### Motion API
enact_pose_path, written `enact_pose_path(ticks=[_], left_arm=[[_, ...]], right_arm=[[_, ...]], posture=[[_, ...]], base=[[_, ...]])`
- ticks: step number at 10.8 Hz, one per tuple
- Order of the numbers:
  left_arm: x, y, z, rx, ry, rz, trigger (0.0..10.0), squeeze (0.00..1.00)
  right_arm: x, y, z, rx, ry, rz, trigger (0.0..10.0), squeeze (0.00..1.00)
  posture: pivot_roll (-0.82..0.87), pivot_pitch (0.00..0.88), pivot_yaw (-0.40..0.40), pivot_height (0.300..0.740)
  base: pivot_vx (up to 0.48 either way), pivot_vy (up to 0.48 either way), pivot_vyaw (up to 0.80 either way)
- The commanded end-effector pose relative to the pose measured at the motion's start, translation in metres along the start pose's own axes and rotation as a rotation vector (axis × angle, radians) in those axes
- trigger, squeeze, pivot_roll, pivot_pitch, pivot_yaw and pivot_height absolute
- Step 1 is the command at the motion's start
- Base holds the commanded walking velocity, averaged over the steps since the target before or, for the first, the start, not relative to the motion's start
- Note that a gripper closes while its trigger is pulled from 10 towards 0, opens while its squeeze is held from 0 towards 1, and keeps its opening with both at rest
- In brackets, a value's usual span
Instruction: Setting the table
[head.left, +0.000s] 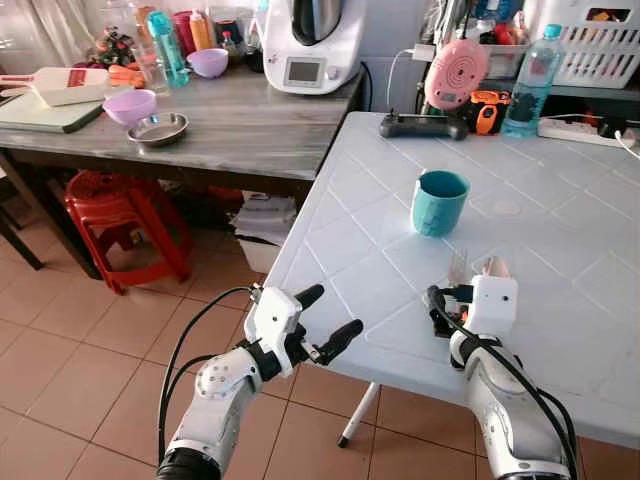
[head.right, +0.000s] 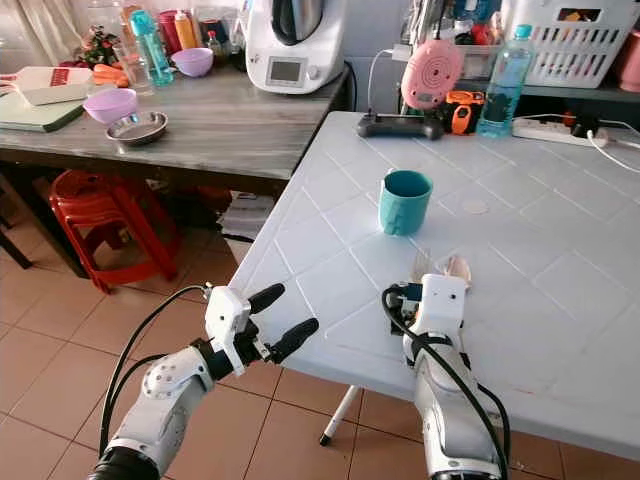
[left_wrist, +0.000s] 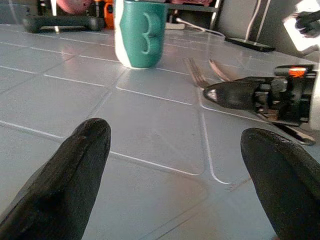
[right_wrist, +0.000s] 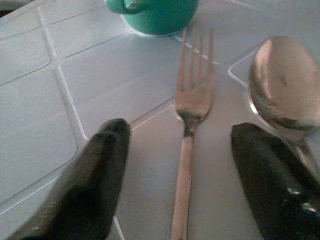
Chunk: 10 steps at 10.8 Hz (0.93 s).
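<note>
My right end effector rests low over the white tiled bench, its two black fingers spread wide with a fork lying flat between them. They grip nothing. A spoon lies just beside the fork, its bowl close to one finger. Both point toward a teal mug standing upright a little farther in from the bench edge.

My left end effector hovers just inside the bench's near edge, over the bench top. Its fingers are also spread wide and empty.

As I judge it, the step in hand is laying out the cutlery. If I pick up the fork, I should center its handle between the fingers and close slowly. I must keep the spoon-side finger clear so it does not nudge the spoon. The fork lies flat on a smooth surface, so it may slide; a low, level approach seems best.

Counts on this bench: one fork, one spoon, one teal mug, one clear water bottle and one dark game controller.

On the grey wooden counter beyond, I count two purple bowls and one small metal dish.
</note>
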<state>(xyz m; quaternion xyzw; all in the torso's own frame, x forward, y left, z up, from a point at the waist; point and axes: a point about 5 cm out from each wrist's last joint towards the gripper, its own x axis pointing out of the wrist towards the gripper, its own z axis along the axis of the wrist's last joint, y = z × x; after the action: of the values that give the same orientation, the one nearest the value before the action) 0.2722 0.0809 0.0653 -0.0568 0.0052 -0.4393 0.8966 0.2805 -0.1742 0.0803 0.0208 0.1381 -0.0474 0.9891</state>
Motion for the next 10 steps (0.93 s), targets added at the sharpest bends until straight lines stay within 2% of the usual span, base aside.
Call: enact_pose_path(ticks=[1,6,10], left_arm=[[-0.0002,0.0014,0.0006,0.008,-0.003,-0.003,10.0,0.00],[0.0023,-0.0048,-0.0006,0.002,-0.009,-0.057,10.0,0.00],[0.0034,-0.0083,-0.0003,-0.002,-0.014,-0.078,10.0,0.00]], right_arm=[[0.0026,0.0044,-0.0047,-0.009,0.053,0.010,0.0,0.00],[0.0048,-0.0010,-0.0128,-0.011,0.146,0.016,0.0,0.00],[0.0041,-0.0021,-0.0140,0.014,0.155,0.020,0.0,0.00]], posture=[[-0.09,0.000,0.069,0.740],[-0.10,0.000,0.068,0.740],[-0.10,0.000,0.066,0.740]], base=[[0.000,0.000,0.00],[0.000,0.000,0.00],[0.000,0.000,0.00]])
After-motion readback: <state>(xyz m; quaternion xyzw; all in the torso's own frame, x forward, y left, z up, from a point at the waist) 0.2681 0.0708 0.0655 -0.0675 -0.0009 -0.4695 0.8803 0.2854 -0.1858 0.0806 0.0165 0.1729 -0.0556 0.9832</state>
